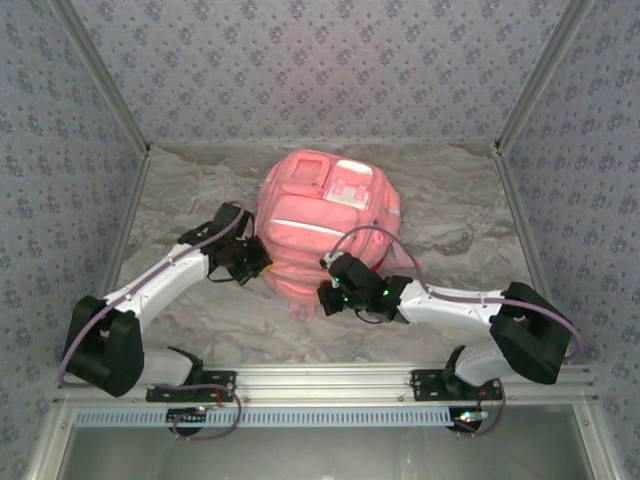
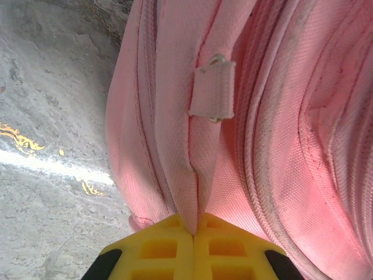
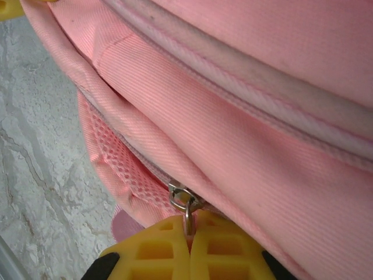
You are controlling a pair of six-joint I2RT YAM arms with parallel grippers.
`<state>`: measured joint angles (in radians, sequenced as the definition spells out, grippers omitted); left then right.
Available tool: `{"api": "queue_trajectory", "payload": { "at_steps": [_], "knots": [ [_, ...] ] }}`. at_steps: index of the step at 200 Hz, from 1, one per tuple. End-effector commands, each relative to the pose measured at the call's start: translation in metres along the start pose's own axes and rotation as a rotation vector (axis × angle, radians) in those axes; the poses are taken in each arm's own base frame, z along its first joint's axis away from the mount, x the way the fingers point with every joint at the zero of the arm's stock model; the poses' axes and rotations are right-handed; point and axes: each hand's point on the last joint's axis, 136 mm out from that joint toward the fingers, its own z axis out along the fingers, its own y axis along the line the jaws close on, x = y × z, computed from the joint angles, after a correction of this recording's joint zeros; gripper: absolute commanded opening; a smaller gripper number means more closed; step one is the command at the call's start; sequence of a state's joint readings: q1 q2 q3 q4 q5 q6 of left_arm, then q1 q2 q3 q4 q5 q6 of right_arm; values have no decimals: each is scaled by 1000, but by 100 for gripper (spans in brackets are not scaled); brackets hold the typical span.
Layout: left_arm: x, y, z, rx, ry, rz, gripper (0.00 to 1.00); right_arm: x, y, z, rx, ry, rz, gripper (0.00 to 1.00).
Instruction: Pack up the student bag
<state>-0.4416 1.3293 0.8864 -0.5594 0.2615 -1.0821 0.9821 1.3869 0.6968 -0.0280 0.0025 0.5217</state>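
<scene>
Both arms gripping the student bag [image 1: 325,225], which is lying mid-table; a zip step is in hand.

The bag is lying flat, front pockets up, in the middle of the marble table [image 1: 460,235]. The left gripper [image 1: 260,262] is pressing in at the bag's left flank, its yellow fingers [image 2: 157,251] clamped tight on a fold of pink fabric along a seam, just below a small fabric tab [image 2: 213,87]. The right gripper [image 1: 328,292] is working at the near edge, jaws closed with the metal zip pull [image 3: 185,204] pinched between them, beside the mesh panel [image 3: 125,169]. I cannot tell whether the zip is opening or closing. To do it well, the left should be holding the cloth taut as an anchor while the right is drawing the pull along the line of the teeth, never sideways. A thin pull risks slipping out.
</scene>
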Motion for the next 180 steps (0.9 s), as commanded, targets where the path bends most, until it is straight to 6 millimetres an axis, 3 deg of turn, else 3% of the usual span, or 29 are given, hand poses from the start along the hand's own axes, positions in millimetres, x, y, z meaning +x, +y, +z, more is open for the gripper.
{"api": "queue_trajectory", "payload": {
  "at_steps": [1, 108, 152, 180],
  "knots": [
    [-28, -3, -18, -18, -143, 22, 0, 40, -48, -8, 163, 127, -5, 0],
    [-37, 3, -22, -17, -145, 30, 0, 36, -61, -27, 171, 149, -90, 0],
    [-64, 2, -39, -43, -205, 54, 0, 18, -18, -15, 47, 107, -125, 0],
    [-78, -16, -42, -36, -209, 118, 1, -4, 21, 15, -28, 91, -150, 0]
  ]
}}
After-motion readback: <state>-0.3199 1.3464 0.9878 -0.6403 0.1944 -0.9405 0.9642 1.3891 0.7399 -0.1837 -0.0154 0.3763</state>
